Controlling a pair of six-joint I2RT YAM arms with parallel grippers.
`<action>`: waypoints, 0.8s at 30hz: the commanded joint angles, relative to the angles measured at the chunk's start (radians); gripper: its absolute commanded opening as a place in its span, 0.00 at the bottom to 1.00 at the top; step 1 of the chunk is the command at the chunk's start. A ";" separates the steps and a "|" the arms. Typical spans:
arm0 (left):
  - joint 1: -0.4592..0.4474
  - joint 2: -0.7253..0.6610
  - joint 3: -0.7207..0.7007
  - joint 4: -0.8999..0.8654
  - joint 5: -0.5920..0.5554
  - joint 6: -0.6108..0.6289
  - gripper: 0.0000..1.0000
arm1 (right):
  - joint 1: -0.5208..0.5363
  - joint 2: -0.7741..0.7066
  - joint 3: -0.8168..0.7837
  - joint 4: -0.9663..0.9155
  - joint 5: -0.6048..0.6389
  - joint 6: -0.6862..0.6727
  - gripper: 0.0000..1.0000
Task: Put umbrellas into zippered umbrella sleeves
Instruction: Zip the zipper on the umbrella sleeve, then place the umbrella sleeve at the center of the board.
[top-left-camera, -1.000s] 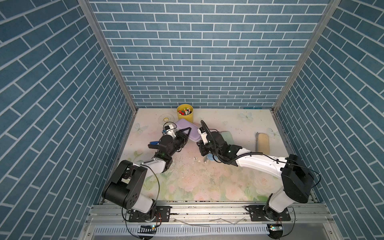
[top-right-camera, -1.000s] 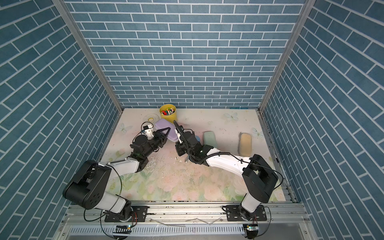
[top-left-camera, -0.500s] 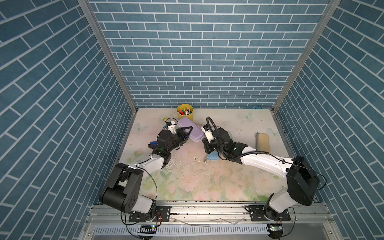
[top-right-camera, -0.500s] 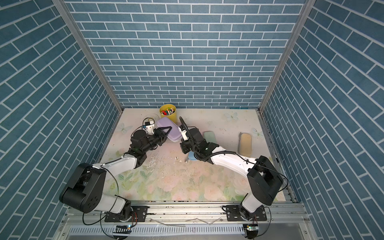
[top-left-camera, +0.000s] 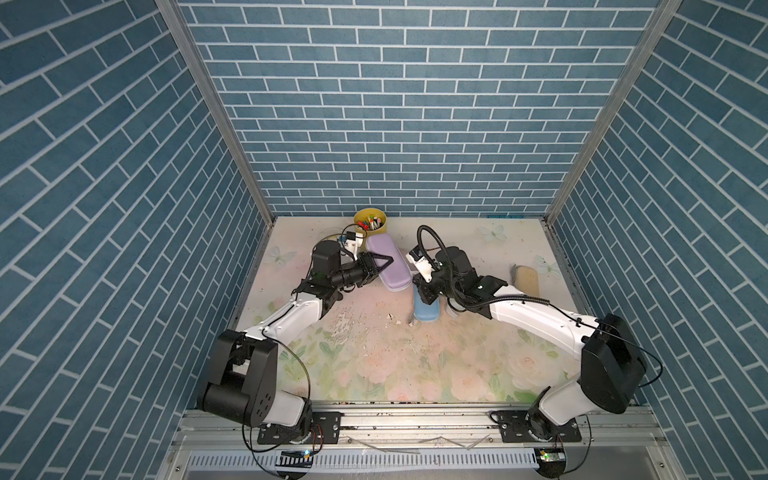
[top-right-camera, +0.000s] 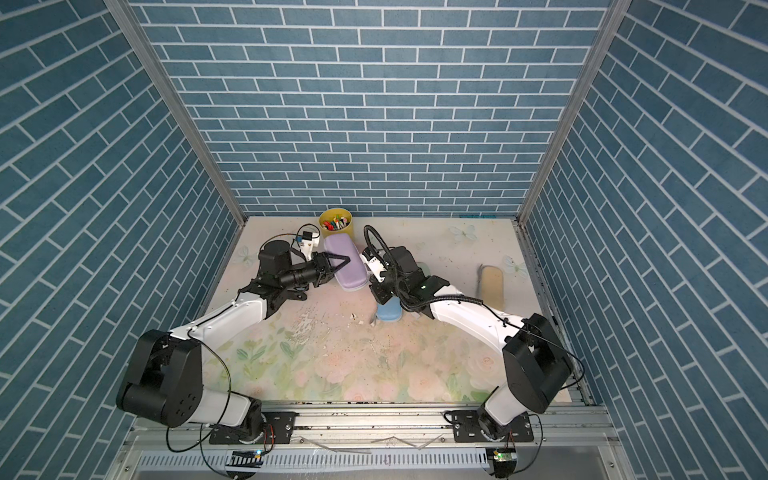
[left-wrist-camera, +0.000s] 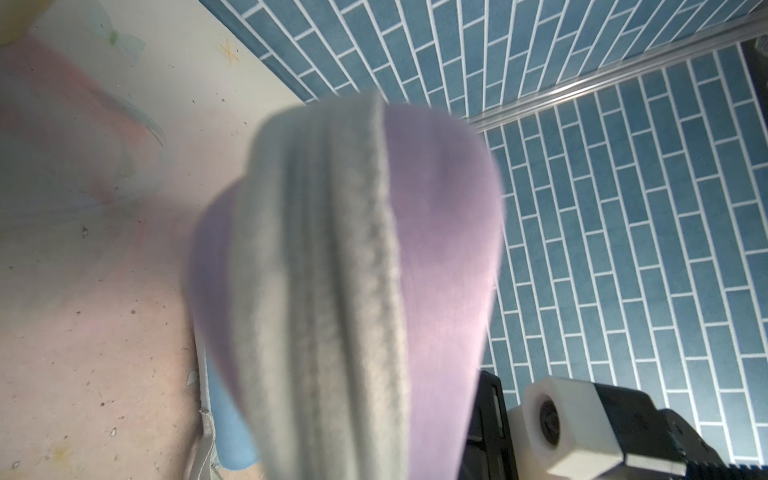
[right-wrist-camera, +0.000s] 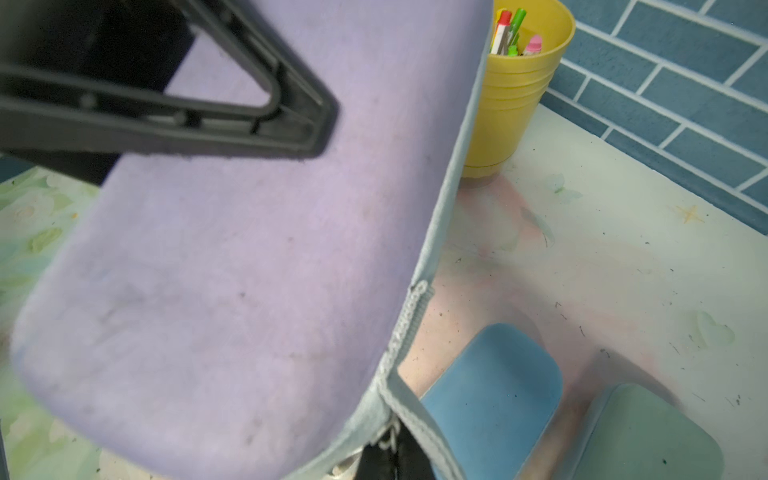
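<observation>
Table (top-left-camera: 374, 365): floral-printed top inside blue brick-patterned walls, scuffed and speckled with crumbs near the middle.
Left gripper (top-left-camera: 386, 264): reaches in from the left; clamped on the lilac sleeve, with one black triangular finger (right-wrist-camera: 232, 120) lying flat across its outer face.
Yellow cup (top-left-camera: 385, 226): at the back wall, holding coloured pens, just behind the far end of the lilac sleeve.
Lilac sleeve (top-left-camera: 395, 279): left of centre at the back, held tilted between the two grippers. The lilac shell faces up and the grey zip band runs along its edge. In the right wrist view the zip is joined along most of the side and parted at the near end.
Right gripper (right-wrist-camera: 382, 461): jaws together right at the zip pull on the sleeve's near end; whether the pull itself is pinched cannot be told.
Light blue sleeve (top-left-camera: 428, 312): lying on the table, closed, just below the lilac sleeve's near end and under the right wrist.
Mint sleeve (right-wrist-camera: 648, 436): beside the light blue one, mostly hidden by the right arm in both top views.
Cream-tan sleeve (top-left-camera: 527, 280): alone near the right edge, well apart.
</observation>
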 joint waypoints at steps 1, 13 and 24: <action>-0.010 0.014 0.036 -0.128 0.214 0.128 0.00 | -0.039 -0.006 0.058 -0.035 0.005 -0.031 0.00; 0.022 0.212 0.234 -0.742 -0.013 0.634 0.06 | -0.174 -0.173 -0.049 -0.221 -0.074 0.138 0.40; -0.054 0.466 0.458 -1.016 -0.281 0.800 0.75 | -0.247 -0.220 -0.071 -0.137 -0.063 0.191 0.40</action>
